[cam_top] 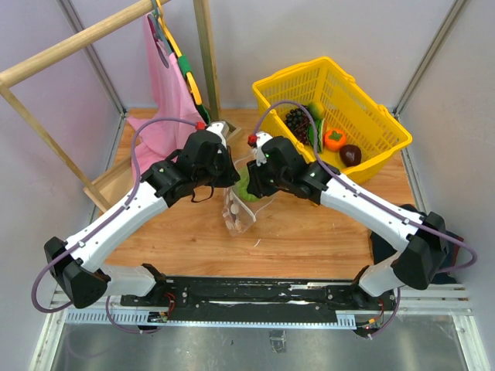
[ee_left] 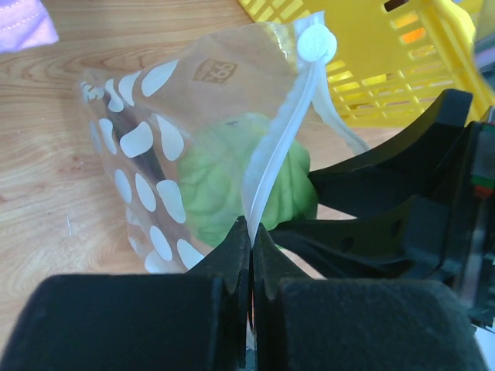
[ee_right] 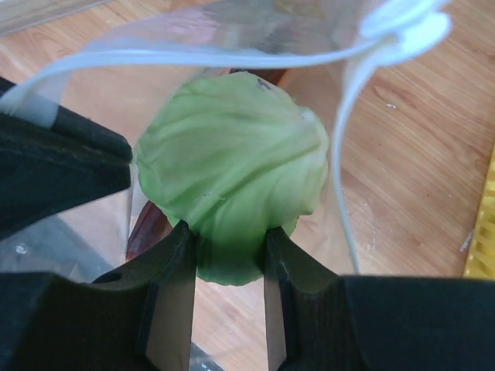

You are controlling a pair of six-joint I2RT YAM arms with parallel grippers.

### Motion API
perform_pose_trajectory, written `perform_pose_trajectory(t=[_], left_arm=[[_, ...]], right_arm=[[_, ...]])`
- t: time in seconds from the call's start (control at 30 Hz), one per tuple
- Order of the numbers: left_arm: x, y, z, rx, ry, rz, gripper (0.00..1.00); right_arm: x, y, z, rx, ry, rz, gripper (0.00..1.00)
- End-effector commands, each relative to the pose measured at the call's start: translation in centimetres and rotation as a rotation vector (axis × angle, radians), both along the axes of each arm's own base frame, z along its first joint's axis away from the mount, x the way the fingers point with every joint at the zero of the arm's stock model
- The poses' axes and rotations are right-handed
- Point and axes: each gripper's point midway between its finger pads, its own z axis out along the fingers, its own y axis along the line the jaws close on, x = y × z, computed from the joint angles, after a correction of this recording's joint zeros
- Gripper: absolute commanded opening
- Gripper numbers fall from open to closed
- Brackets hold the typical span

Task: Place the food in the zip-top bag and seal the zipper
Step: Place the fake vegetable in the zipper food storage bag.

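Observation:
The clear zip-top bag [ee_left: 139, 139] with white dots [cam_top: 238, 212] hangs over the wooden table, seen from above just below the two grippers. My left gripper [ee_left: 251, 232] is shut on its whitish zipper [ee_left: 282, 131], holding the mouth edge up. My right gripper [ee_right: 228, 230] is shut on the green round melon-like ball [ee_right: 232, 154] at the bag's open mouth, with the zipper strip [ee_right: 232, 56] looping above it. The ball shows through the plastic in the left wrist view [ee_left: 209, 178]. A dark reddish-brown piece [ee_right: 147, 228] shows beside the ball, behind the plastic.
A yellow plastic basket [cam_top: 371, 100] stands at the back right, holding dark grapes [cam_top: 296, 120], an orange fruit [cam_top: 334, 139] and a dark maroon ball [cam_top: 349, 154]. A pink cloth [cam_top: 166, 85] hangs from a wooden rack at the back left. Grey walls enclose the table.

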Motion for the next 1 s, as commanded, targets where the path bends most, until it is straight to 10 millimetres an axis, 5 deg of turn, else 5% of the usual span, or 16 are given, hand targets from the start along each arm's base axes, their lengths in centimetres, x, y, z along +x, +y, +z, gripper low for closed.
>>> perform_pose_trajectory(t=[0.0,0.3,0.63,0.8,0.97], left_arm=[[0.3,-1.3,0.8,-0.071,-0.011,-0.029,0.00],[0.1,-0.6,0.2,-0.057,-0.014,-0.008,0.00],[0.0,-0.4,-0.2,-0.052,-0.012,-0.003,0.00],[-0.1,-0.4,-0.2,-0.056,-0.009,-0.005,0.00],[-0.1,0.0,-0.1,-0.047,-0.017,0.008,0.00]], right_arm=[[0.9,-1.0,0.3,-0.093,-0.058,-0.105,0.22],[1.0,-1.0,2.0,-0.049,-0.122,-0.110,0.64],[-0.1,-0.9,4.9,0.059,-0.216,-0.025,0.90],[-0.2,-1.3,4.6,0.029,-0.216,-0.021,0.93],[0.1,-4.0,5.3,-0.020,-0.261,-0.086,0.91]])
